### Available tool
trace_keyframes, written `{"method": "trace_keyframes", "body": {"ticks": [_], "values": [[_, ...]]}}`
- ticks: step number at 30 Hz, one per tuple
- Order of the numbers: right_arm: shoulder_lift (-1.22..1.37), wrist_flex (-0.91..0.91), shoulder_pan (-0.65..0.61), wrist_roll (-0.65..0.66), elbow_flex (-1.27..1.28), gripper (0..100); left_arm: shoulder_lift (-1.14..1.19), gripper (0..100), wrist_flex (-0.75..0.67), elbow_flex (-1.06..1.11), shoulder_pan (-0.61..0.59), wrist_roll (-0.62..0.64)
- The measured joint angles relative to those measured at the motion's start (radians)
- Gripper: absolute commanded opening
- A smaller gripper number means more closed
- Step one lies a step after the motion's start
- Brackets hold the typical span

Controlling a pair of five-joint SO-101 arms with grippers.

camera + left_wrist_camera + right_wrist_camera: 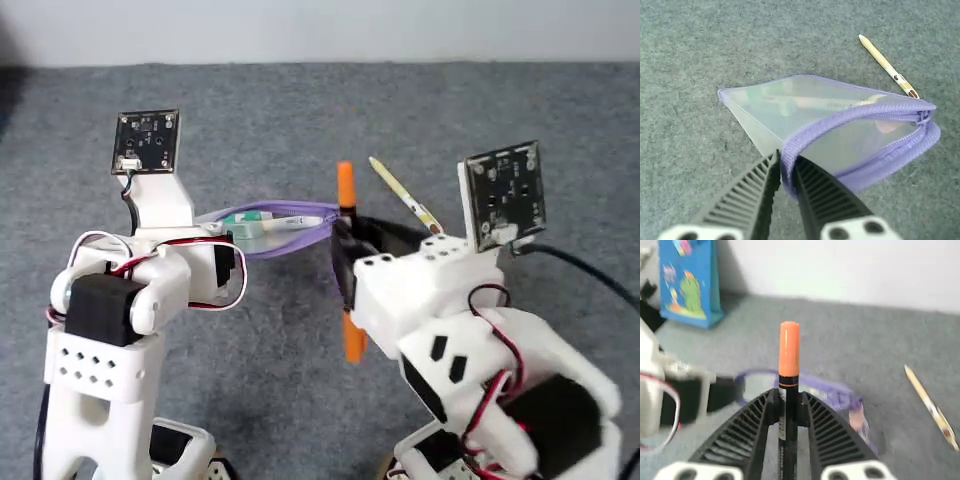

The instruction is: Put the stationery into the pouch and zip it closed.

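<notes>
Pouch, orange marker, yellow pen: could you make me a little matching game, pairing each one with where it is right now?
Things:
1. pouch
2. orange marker
3. yellow pen

Places:
A. lying loose on the grey carpet
B. clamped upright in the right hand
C. pinched at its zipper edge by the left hand

Pairs: 1-C, 2-B, 3-A.

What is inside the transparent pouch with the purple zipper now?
Through the pouch wall, a pale pen-like item and something green show inside. The zipper band hides part of the inside, so more items cannot be ruled out.
</notes>
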Motion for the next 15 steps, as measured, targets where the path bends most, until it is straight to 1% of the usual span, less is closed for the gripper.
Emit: {"method": "trace_keyframes", "body": {"ticks": [6, 15], "values": [[-0.077, -0.379, 0.0, 0.006, 0.215, 0.8, 0.0, 1, 0.0, 0.0, 0.0, 0.0], [-0.08, -0.815, -0.048, 0.129, 0.445, 0.8, 0.0, 1, 0.0, 0.0, 0.0, 0.0]]}}
